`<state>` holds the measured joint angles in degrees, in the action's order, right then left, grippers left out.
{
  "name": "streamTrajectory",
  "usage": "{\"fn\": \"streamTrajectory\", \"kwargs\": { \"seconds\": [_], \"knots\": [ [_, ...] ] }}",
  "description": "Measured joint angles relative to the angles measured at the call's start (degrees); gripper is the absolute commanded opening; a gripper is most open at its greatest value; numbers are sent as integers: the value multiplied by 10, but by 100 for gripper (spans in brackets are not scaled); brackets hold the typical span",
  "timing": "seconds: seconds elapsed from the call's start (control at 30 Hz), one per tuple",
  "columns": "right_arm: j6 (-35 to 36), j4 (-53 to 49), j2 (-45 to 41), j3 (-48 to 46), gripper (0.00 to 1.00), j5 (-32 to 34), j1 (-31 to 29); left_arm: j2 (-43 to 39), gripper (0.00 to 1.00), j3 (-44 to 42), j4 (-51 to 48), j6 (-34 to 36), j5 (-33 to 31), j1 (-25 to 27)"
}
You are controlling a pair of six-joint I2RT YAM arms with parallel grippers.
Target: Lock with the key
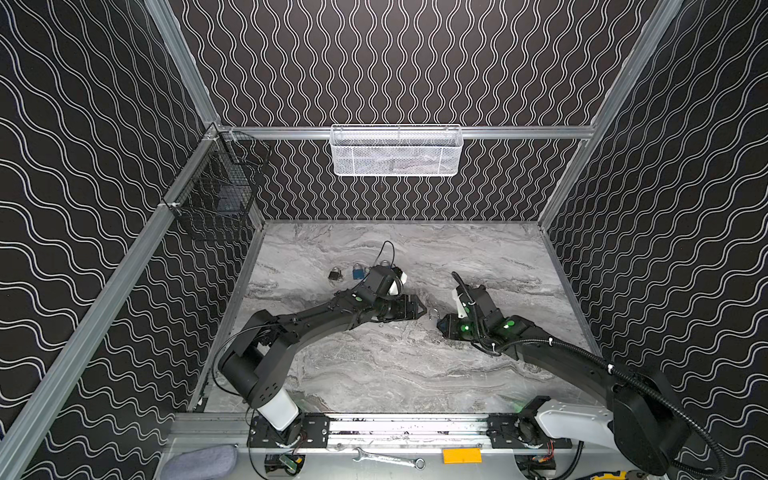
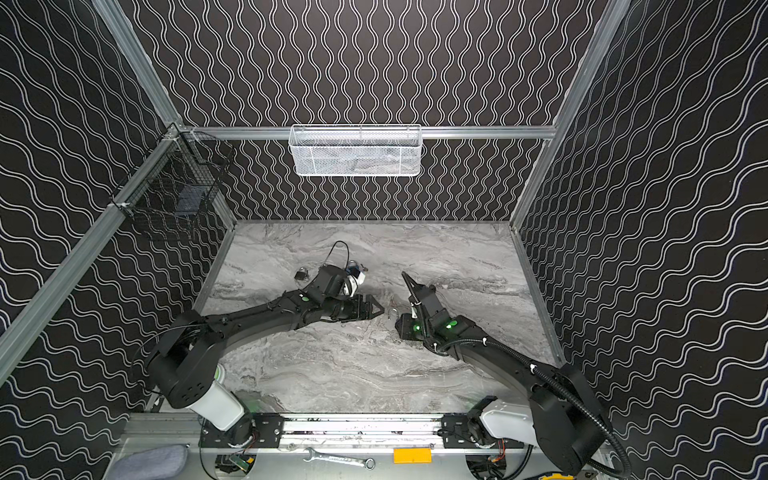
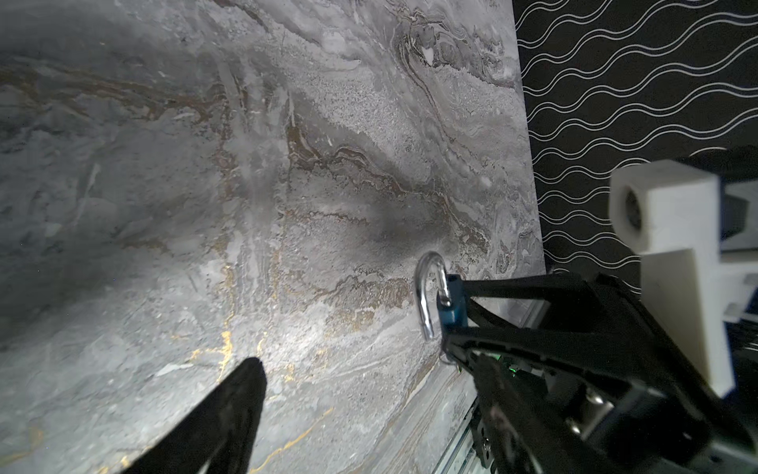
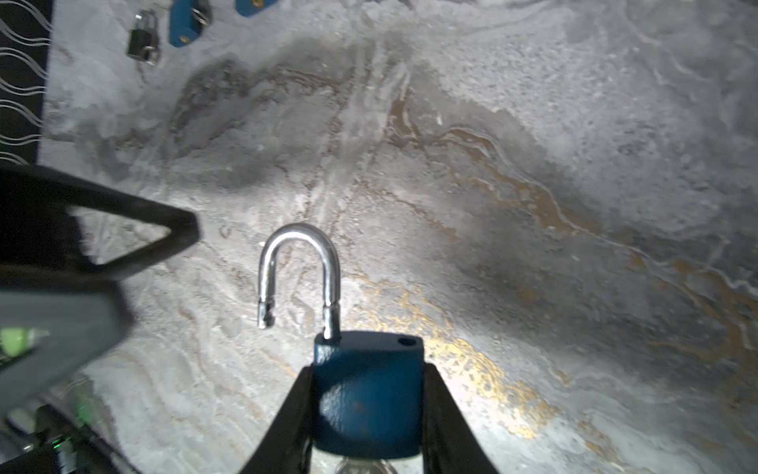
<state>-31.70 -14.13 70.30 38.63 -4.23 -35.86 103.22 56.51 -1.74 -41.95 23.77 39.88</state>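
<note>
Blue padlock (image 4: pixel 367 394) in rt jaws — shackle (image 4: pixel 299 266) open, key (image 4: pixel 364 467) cut off

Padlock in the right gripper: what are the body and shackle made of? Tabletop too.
Padlock body: probably metal under a blue painted or coated finish, with a soft sheen.
Shackle: bright polished steel or chrome plate, judging by its mirror-like highlights.
Tabletop: grey marble look with gold veins; whether it is real stone or printed laminate, I cannot tell.
</note>
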Motion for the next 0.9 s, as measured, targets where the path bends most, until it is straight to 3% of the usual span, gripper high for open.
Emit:
{"fn": "streamTrajectory", "kwargs": {
  "seconds": [0.53,0.9],
  "knots": [
    [11,3,0,13,16,-19,-11,48,67,16,78,-31,54,0],
    [14,3,-4,15,16,-23,-17,60,47,24,98,-46,67,0]
  ]
}}
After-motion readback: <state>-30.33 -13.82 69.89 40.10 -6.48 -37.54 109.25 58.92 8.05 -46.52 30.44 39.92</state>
